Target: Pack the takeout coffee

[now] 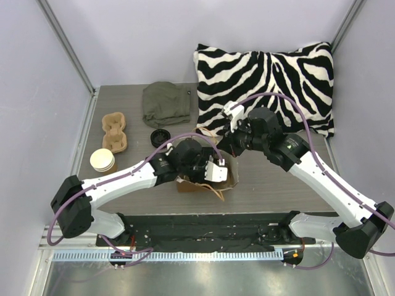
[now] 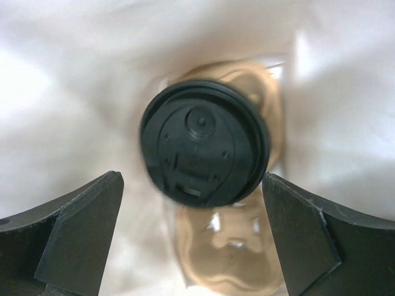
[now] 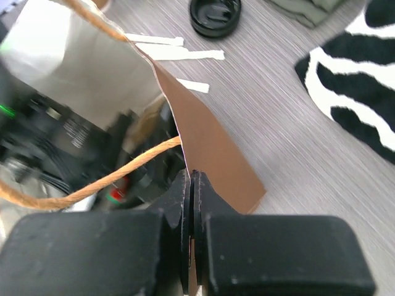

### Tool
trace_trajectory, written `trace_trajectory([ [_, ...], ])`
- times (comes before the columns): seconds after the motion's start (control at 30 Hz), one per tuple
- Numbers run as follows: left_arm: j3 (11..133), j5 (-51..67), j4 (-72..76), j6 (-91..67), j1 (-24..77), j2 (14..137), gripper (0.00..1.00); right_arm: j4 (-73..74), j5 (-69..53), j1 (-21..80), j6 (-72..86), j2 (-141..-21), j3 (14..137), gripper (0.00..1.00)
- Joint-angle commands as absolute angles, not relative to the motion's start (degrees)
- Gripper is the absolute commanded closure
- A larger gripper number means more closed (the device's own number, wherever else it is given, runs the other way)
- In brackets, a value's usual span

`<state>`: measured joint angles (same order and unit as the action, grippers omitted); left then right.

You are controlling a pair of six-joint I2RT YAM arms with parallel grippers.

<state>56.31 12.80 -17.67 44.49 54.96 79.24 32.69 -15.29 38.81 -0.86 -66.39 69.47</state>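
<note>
Right claw point(image 3: 191, 185) is clenched on the top edge of the paper bag point(image 3: 210, 148), pinching the brown flap. My read is that it's there to hold the mouth open, since thin kraft like this would flop shut. The left claw point(image 2: 191, 180) is down inside the bag, released and spread wide, grasping nothing. Its fingers flank a black lid point(image 2: 203, 145); the right one sits close to the rim and I can't tell if it touches. The lid caps something seated in one hole of a pulp carrier point(image 2: 228, 265), and the other hole is empty. It's probably a capped cup, but its body is hidden.

The spare paper cups I can actually see are out on the table point(image 3: 290, 117), stacked at the left, just beside a second carrier point(image 1: 114, 131) and well apart from the bag. They have no lids on. A spare lid point(image 1: 160, 137) lies between that carrier and the bag.

Materials, quick:
- **Lids:** hard moulded plastic, round, with raised ridges and a sip slot.
- **Carriers:** matt, fibrous, rounded wells.
- **Cup:** tan paper wall, pale rim.
- **Bag:** brown outside, white inside, crisp creases, with a twisted orange cord handle point(image 3: 123, 176).
- **Table:** grey woodgrain.

At the back are a soft zebra cushion point(image 1: 265, 74) and a crumpled olive cloth point(image 1: 165, 103), neither in play.
</note>
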Motion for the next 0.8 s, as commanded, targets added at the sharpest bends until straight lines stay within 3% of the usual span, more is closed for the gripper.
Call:
trace_trajectory([
  [0.0, 56.95, 15.29, -15.29, 45.79, 54.32, 76.82, 0.0, 36.74, -13.1, 38.67, -0.09, -66.45, 70.75, 0.99],
  [0.77, 57.66, 24.87, -17.57, 46.32, 52.74, 70.66, 0.0, 33.75, -11.6, 38.58, -3.95, -65.3, 68.91, 0.99],
])
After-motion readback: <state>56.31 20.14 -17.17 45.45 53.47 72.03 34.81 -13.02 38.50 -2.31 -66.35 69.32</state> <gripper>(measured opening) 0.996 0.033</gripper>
